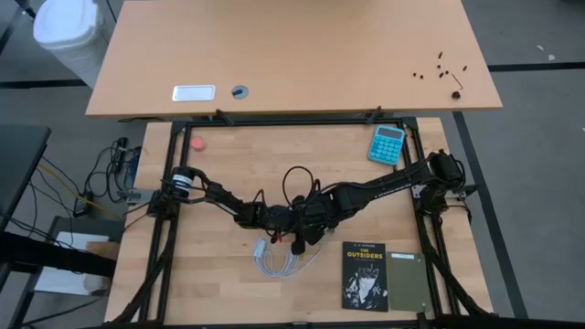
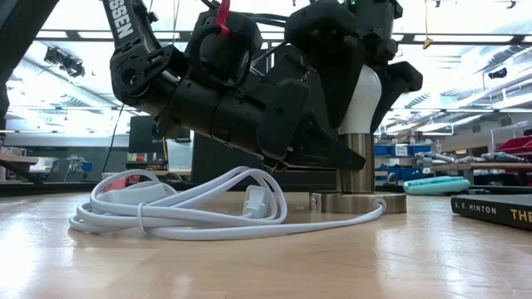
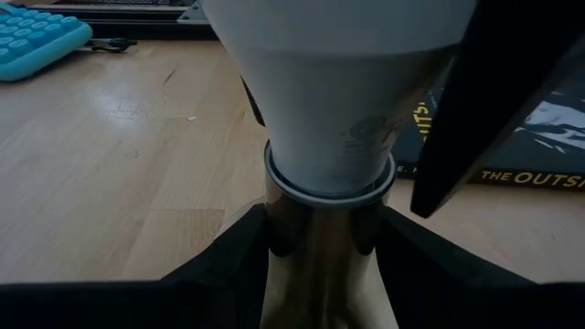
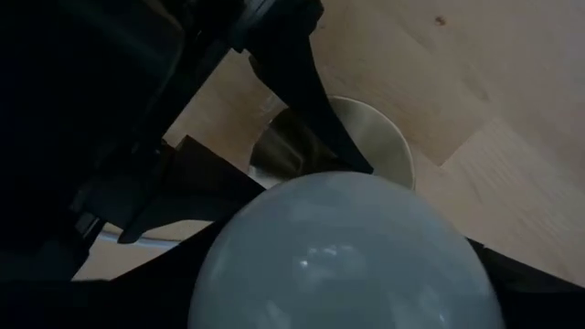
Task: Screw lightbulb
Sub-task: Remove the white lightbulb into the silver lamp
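The lightbulb (image 2: 363,100) is being kept upright in the socket (image 2: 359,170), mid-table. From the left, the socket's stem is being pinched tight by the left gripper (image 3: 324,265); the right gripper (image 2: 353,62) is being held around the bulb, contact unclear. Cable (image 2: 183,208) is crowding the left, book (image 2: 495,209) the right.

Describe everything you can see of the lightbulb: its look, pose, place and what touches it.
The lightbulb is smooth, matte white and pear-shaped, narrowing downward. It stands upright in the metal socket, its screw base hidden inside. The socket stands on the wooden table. The right gripper reaches over it from above; the left gripper clamps the socket stem.
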`<action>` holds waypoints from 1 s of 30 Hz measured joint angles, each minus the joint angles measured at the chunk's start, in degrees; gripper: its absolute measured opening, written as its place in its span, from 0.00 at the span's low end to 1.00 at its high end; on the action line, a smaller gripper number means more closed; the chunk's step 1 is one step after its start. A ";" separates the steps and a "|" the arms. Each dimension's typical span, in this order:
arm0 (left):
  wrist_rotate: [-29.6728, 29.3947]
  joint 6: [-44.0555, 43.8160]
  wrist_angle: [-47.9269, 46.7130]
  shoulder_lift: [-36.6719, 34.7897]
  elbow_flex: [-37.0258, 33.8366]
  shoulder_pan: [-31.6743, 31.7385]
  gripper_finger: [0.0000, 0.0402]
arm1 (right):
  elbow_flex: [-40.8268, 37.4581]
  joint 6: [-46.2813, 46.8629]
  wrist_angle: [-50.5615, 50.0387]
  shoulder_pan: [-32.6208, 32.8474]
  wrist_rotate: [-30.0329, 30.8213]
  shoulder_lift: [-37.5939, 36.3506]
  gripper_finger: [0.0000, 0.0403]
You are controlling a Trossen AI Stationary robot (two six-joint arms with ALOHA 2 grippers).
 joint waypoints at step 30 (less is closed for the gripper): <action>-0.03 0.26 -0.04 0.00 0.00 -0.02 0.44 | -0.44 -37.90 1.40 -0.52 -3.08 -0.02 0.65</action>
